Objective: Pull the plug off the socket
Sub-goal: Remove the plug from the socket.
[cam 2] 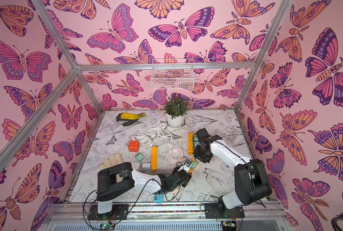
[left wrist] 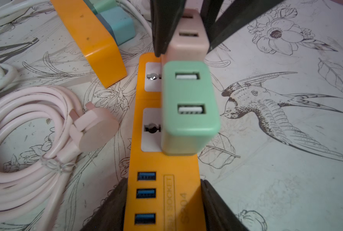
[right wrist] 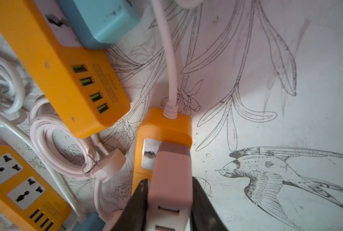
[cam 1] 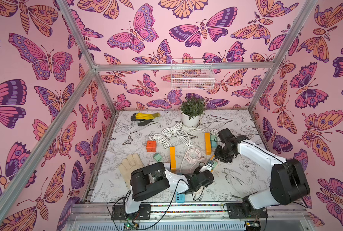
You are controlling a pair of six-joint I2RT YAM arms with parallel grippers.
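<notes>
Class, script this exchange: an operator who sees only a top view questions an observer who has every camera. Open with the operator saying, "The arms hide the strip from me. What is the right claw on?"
Observer: The right claw is shut on the pink plug, which looks seated in the orange power strip at its cord end.
Operator: And the left claw?
Observer: The left claw grips the same strip by its long sides, at the end with the blue USB ports.
Operator: Is anything between the two claws?
Observer: A green plug stands in the next socket, right beside the pink one.
</notes>
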